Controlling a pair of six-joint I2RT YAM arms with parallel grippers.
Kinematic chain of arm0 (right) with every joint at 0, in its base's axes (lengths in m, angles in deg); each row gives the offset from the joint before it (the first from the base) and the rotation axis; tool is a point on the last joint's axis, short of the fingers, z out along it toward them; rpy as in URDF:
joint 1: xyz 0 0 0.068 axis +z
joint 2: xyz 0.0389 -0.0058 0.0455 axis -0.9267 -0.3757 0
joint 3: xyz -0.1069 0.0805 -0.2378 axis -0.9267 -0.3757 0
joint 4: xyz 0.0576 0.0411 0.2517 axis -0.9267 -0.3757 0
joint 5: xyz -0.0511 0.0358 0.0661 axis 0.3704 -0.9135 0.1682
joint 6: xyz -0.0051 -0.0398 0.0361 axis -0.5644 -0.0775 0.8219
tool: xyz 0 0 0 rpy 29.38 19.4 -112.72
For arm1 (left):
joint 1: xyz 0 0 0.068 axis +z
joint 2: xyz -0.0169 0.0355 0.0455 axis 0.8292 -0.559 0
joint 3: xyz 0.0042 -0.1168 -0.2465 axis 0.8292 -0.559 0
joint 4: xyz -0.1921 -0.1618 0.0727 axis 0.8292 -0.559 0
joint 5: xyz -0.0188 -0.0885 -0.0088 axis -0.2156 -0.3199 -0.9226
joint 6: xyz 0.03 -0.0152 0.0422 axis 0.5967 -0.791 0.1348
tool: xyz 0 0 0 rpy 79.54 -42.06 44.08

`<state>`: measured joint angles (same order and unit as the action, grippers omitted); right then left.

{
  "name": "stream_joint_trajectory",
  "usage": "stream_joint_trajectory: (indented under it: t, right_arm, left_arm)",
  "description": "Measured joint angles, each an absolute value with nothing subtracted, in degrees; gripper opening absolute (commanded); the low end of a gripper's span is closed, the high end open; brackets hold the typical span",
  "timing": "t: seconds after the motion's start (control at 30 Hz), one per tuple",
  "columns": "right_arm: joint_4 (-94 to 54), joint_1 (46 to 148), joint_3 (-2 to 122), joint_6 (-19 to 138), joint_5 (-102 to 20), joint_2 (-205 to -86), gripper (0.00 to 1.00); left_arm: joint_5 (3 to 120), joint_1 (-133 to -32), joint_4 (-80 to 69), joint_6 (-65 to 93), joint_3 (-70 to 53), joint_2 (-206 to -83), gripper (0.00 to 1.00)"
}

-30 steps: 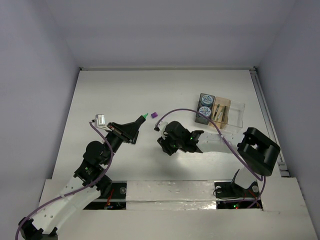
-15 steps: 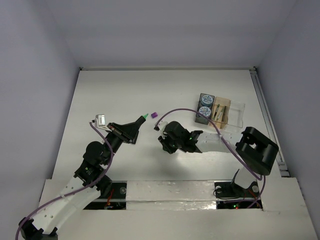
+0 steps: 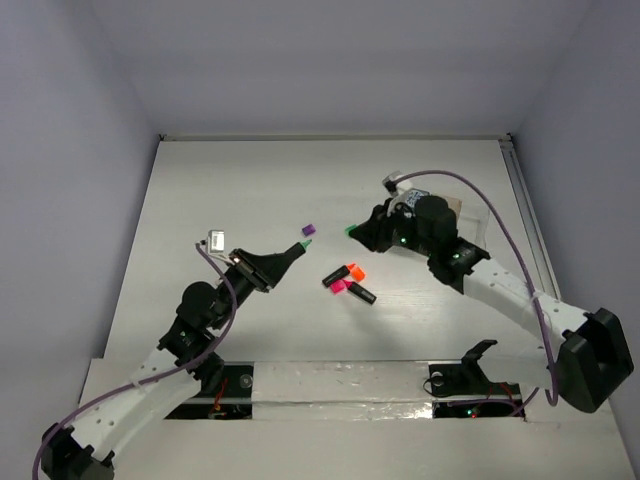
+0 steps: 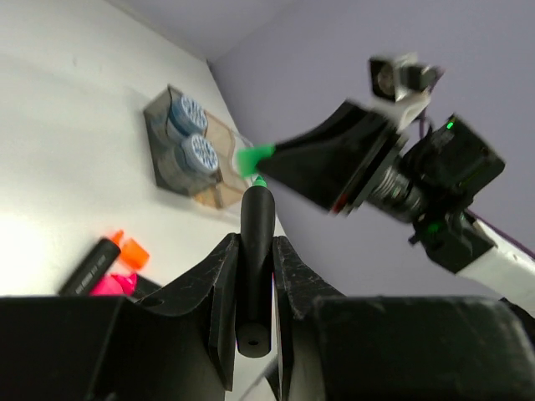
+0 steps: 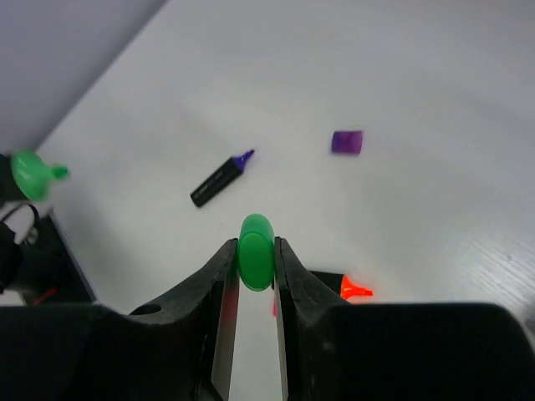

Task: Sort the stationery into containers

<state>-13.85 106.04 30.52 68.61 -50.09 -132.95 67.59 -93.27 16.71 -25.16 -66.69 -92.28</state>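
My left gripper (image 3: 280, 258) is shut on a black highlighter (image 4: 256, 225) and holds it above the table with its bare green tip (image 3: 303, 244) pointing forward. My right gripper (image 3: 362, 230) is shut on a loose green cap (image 5: 256, 251), close in front of that tip. An orange highlighter (image 3: 345, 272) and a pink one (image 3: 350, 289) lie mid-table. A purple cap (image 3: 308, 229) lies behind them. The dark grey holder (image 4: 171, 154) has two blue-and-white pieces (image 4: 194, 134) in it and stands against the clear box (image 4: 219, 171).
A black highlighter with a bare purple tip (image 5: 221, 177) lies on the table in the right wrist view, left of the purple cap (image 5: 347, 141). My right arm covers most of the dark grey holder in the top view.
My right arm has swung from the table's middle to the back right and now holds the green cap. The orange and pink highlighters are uncovered. My left gripper has shifted slightly right.
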Motion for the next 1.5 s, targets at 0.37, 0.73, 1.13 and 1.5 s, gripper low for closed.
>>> stream_joint_trajectory:
  t: [0.37,0.73,1.13,1.5]
  right_arm:
    - [1.16,92.27,25.85,90.51,-77.72,-134.07,0.08]
    - [26.45,92.27,17.26,114.75,-83.42,-136.34,0.10]
    - [39.06,93.12,15.11,126.90,-80.54,-140.71,0.11]
    - [44.22,95.39,15.11,130.05,-79.03,-144.97,0.12]
  left_arm:
    - [57.02,-92.24,27.99,-35.36,-71.54,-98.88,0.00]
    - [54.72,-91.91,38.09,-37.51,-71.78,-102.75,0.00]
    - [54.57,-91.91,41.48,-35.80,-71.80,-106.58,0.00]
    - [54.46,-91.91,44.38,-35.30,-71.80,-109.79,0.00]
